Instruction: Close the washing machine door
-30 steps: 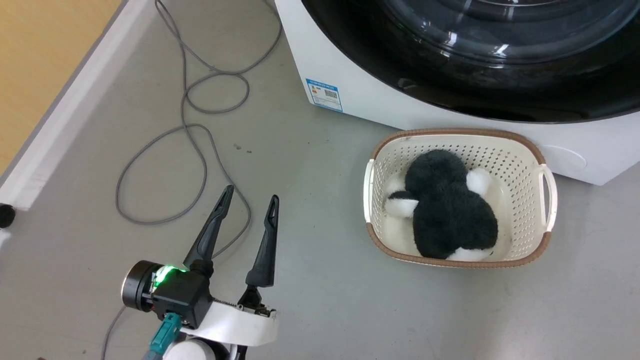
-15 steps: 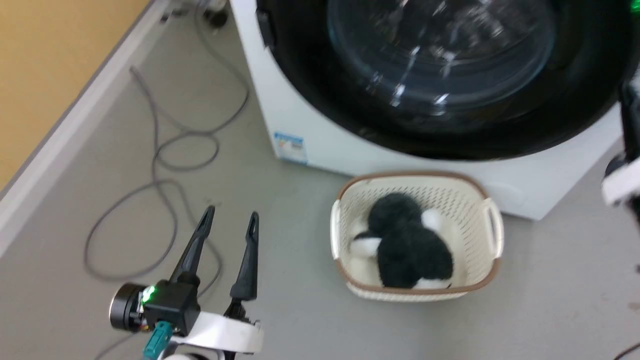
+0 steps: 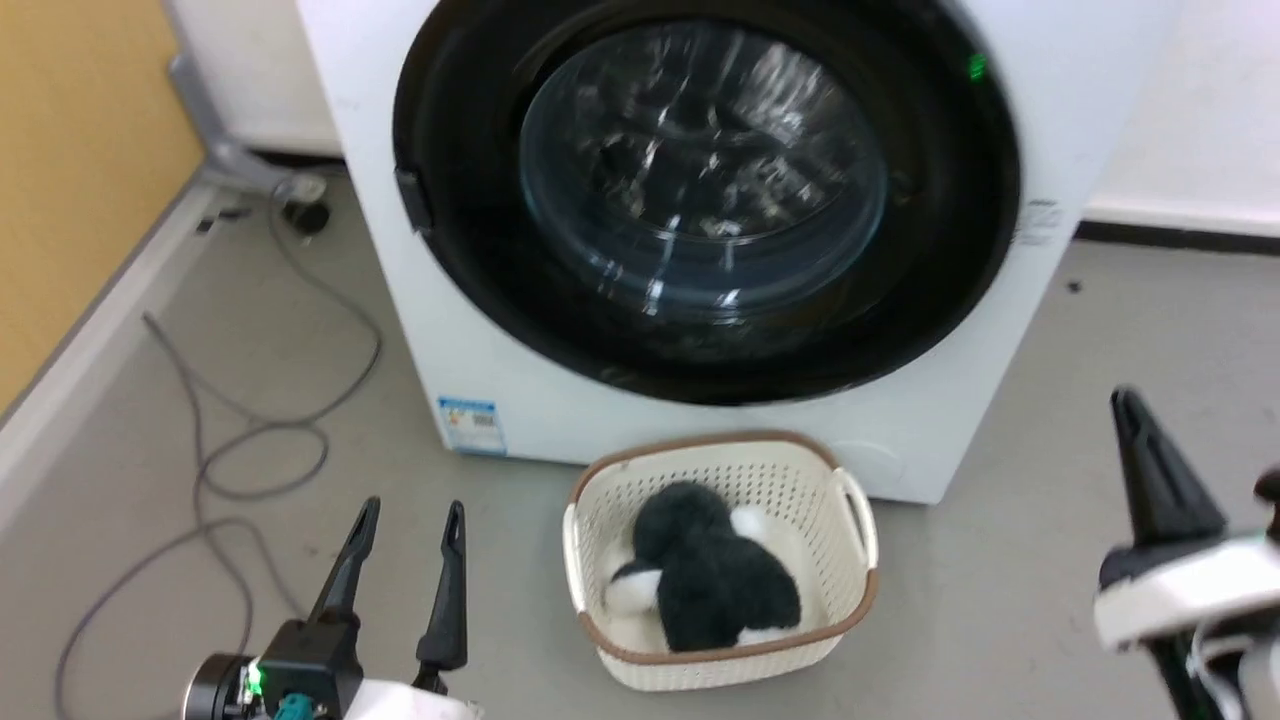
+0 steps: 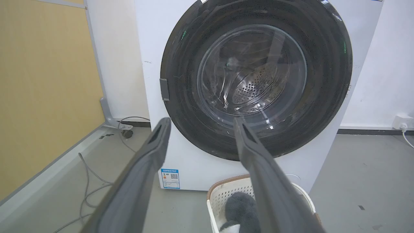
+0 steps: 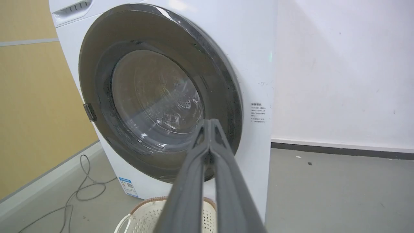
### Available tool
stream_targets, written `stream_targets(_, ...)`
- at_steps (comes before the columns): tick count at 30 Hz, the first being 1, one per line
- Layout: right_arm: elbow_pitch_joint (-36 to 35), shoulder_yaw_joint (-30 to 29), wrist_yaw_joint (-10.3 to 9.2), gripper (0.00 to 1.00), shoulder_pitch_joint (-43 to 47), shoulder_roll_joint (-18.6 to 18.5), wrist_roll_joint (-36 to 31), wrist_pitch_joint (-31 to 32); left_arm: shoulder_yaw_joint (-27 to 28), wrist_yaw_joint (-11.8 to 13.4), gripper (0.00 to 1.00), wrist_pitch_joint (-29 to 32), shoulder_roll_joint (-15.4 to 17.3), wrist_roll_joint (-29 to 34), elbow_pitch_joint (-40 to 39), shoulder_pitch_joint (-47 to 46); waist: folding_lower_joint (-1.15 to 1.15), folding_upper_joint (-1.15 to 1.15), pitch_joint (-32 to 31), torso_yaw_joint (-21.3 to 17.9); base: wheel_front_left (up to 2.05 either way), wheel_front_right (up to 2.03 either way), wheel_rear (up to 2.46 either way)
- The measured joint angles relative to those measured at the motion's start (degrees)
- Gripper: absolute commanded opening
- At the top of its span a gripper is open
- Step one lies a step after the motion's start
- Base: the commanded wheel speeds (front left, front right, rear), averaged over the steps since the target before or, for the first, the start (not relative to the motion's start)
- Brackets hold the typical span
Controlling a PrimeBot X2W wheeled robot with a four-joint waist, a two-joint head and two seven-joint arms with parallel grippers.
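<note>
The grey floor (image 3: 1000,610) ran back to a white wall, with a yellow panel (image 3: 70,150) along the left. The washer (image 3: 430,340) stood at the far side, white and boxy. Its door (image 3: 700,200) covered most of the front, a black disc with a clear glass dome in the middle. It lay flat against the front, shut as far as I could tell, and through the glass the left wrist view showed the holed steel drum. A small dark catch (image 3: 412,200) sat on the door's left edge.

On the floor just near of the washer sat a cream basket (image 3: 770,478) with a brown rim. A black and white plush toy (image 3: 710,585) lay in it.

The left gripper (image 3: 412,510) hung low at the near left, well apart from the washer and left of the basket. Its two dark fingers were spread, with nothing between them. The right gripper (image 5: 210,124) was at the near right, also clear of the washer. Its fingers were pressed together at the tips, holding nothing.

A grey cable (image 3: 378,345) looped over the floor to the left of the washer. A small blue sticker (image 3: 468,425) sat low on the washer's front, at the left.
</note>
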Motion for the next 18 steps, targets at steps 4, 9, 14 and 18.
stream_targets(4, -5.8, -2.0, 0.00, 1.00, 6.5, 2.8, -3.0, 2.0, 0.3, 0.1, 1.00, 0.0, 0.0, 0.0, 0.9, 1.2, 0.00, 0.00, -1.5, -1.7, 0.00, 0.00, 0.00)
stream_targets(9, -10.6, -3.6, 0.00, 1.00, 12.2, 5.5, -6.9, 3.9, -0.6, -0.8, 1.00, 0.0, 0.0, -0.3, 1.1, 2.5, 0.00, 0.00, -2.7, -2.9, 0.00, 0.00, 0.00)
stream_targets(14, -12.7, -4.7, 0.00, 1.00, 16.0, 8.7, -10.7, 4.7, -1.0, -1.1, 1.00, 0.0, 0.0, -0.4, 1.1, 4.5, 0.00, 0.00, -3.4, -3.1, 0.00, 0.00, 0.00)
stream_targets(18, -12.9, -4.8, 0.00, 1.00, 17.8, 10.0, -11.7, 4.7, -1.2, -1.4, 1.00, 0.0, 0.0, -0.4, 1.3, 4.6, 0.00, 0.00, -3.5, -2.9, 0.00, 0.00, 0.00)
